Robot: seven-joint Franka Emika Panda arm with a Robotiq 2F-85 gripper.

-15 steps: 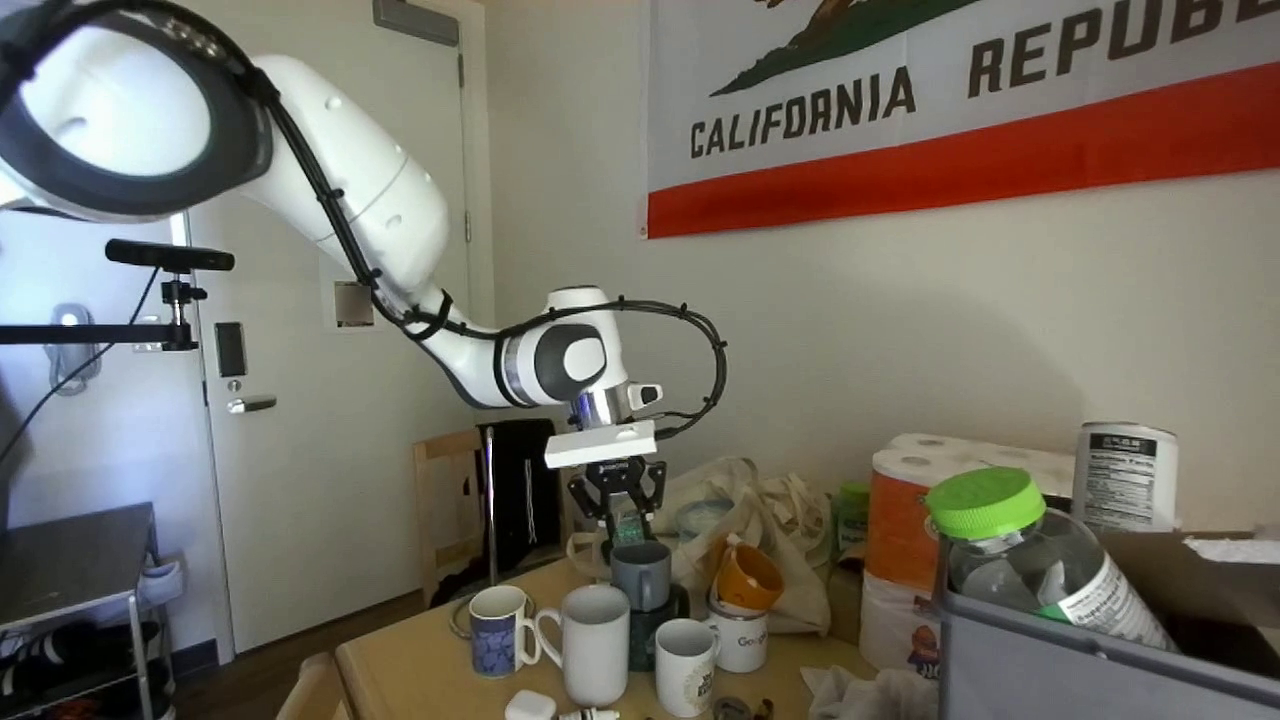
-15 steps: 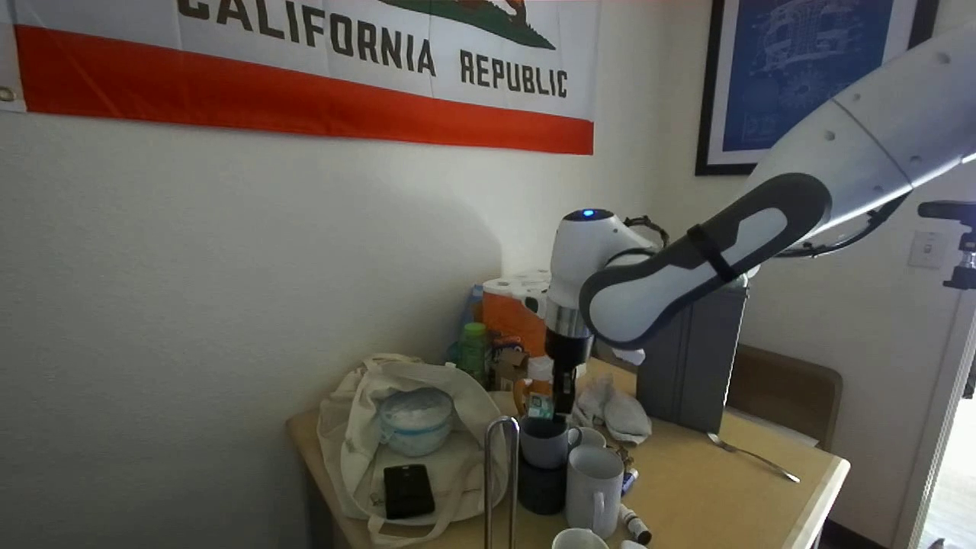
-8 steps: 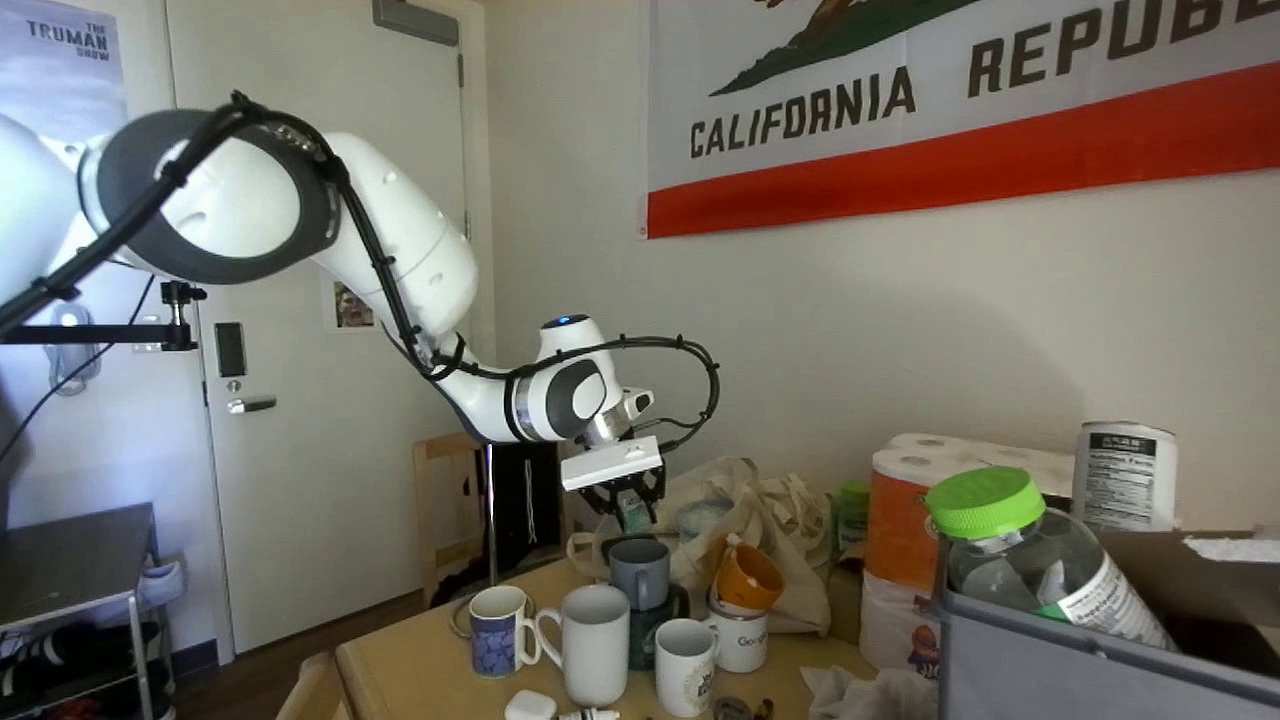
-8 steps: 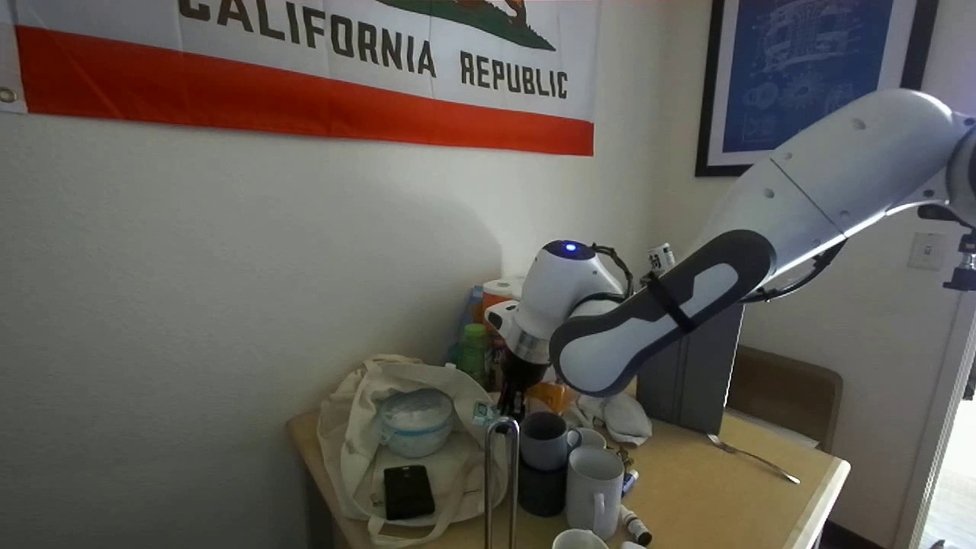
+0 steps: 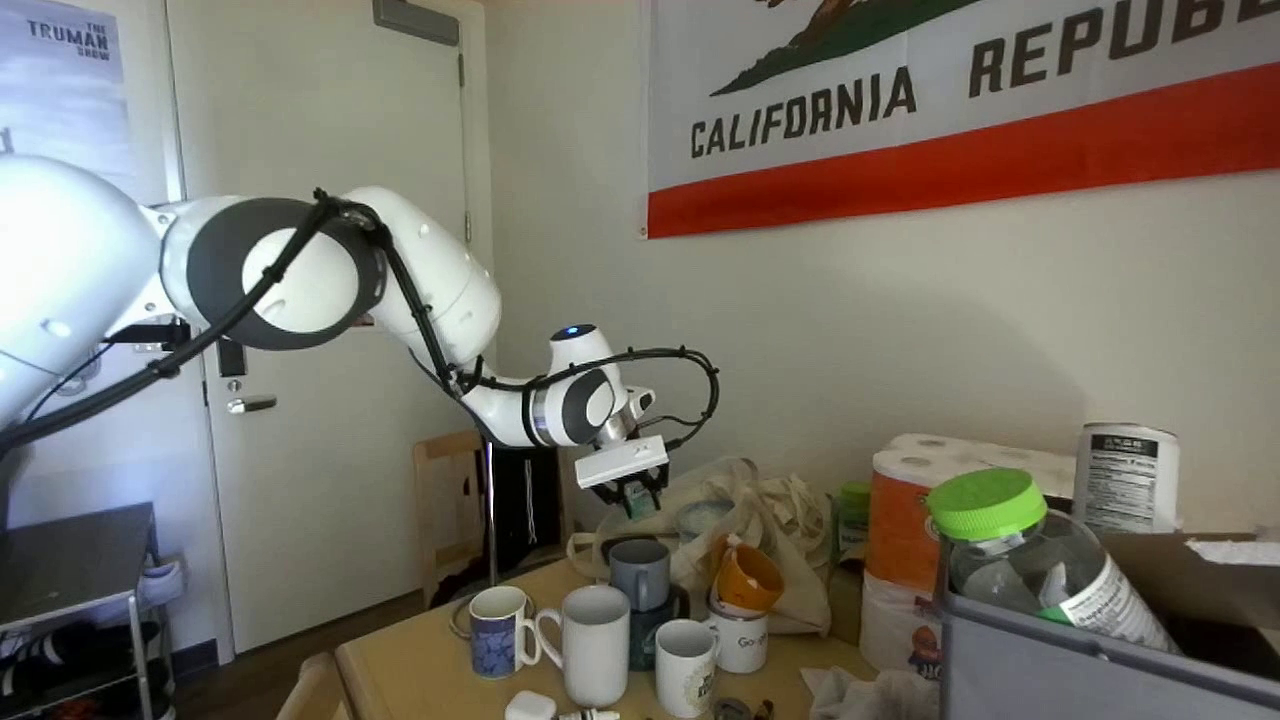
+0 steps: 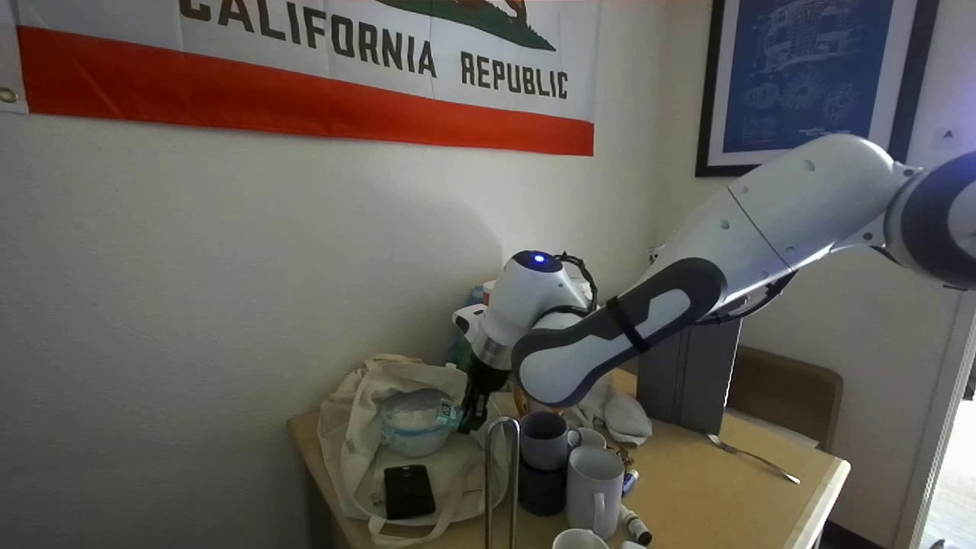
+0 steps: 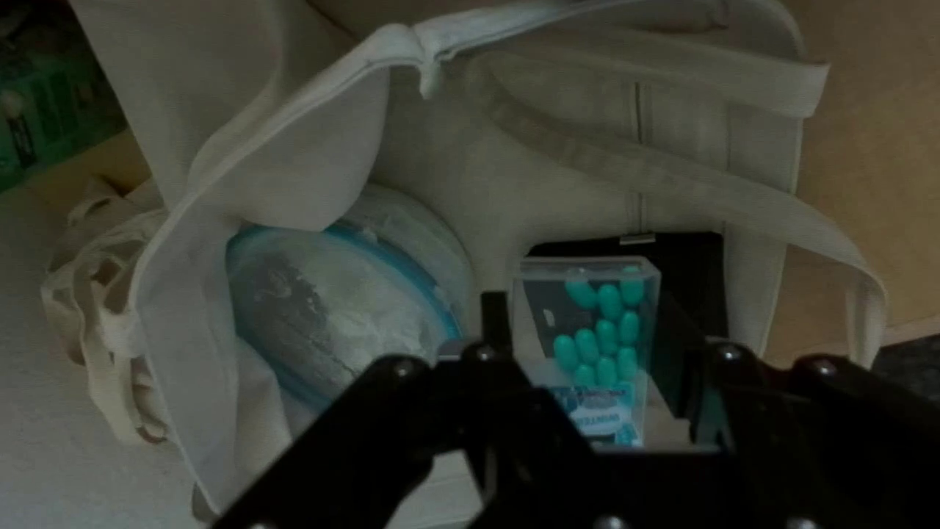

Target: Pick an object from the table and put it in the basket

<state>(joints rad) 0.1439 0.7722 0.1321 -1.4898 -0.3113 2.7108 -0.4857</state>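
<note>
A pincer (image 7: 604,360) grips a box (image 7: 587,330) over an open bag (image 7: 455,162), where a release from too high could bounce it off the tub (image 7: 345,308) and onto the desk (image 6: 701,488).

A California Republic flag (image 6: 305,80) hangs on the wall (image 6: 229,267).

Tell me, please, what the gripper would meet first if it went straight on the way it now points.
Probably the cloth bag or the black case lying on it; depth leaves it unclear which. The clear box held in the gripper would touch first.
</note>
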